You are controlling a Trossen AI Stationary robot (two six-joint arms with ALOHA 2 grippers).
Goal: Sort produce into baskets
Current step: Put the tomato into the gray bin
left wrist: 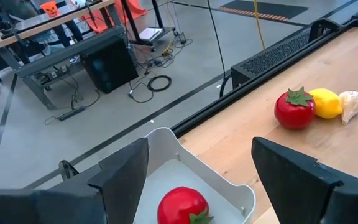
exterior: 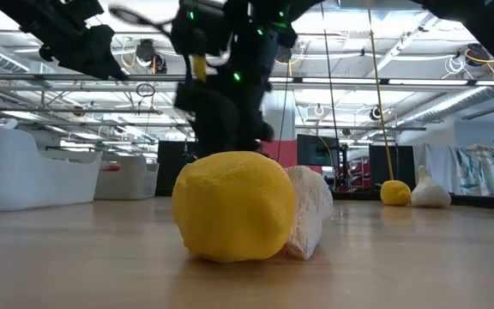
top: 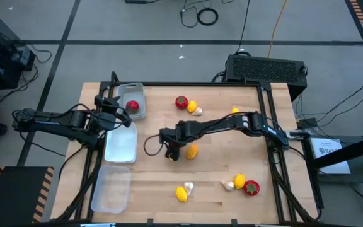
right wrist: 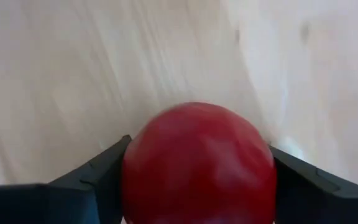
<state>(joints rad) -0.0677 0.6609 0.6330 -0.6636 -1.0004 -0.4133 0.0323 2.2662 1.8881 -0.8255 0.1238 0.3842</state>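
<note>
Over the middle of the table my right gripper (top: 171,152) is shut on a red round piece of produce (right wrist: 197,165), which fills the gap between its fingers in the right wrist view. A yellow piece (top: 191,151) lies just to its right. My left gripper (left wrist: 197,162) hangs open above the far basket (top: 137,92), touching nothing. Another red piece (left wrist: 182,206) lies in that basket. Two more baskets (top: 121,145) (top: 111,189) stand in a row along the table's left side. My right gripper pinches the red round piece between its two fingers, which lie on its two opposite sides (right wrist: 132,168). The fingers slant steeply down, coming from the table's right side. The piece is lifted off the wood.
At the far middle lie a red piece (top: 181,101), a yellow one (top: 191,106) and a garlic bulb (top: 198,111), with another yellow piece (top: 234,111) farther right. Near the front edge lie a yellow piece (top: 181,194) with a bulb (top: 189,186), and a bulb (top: 229,185), a yellow (top: 239,181) and a red piece (top: 251,187).
</note>
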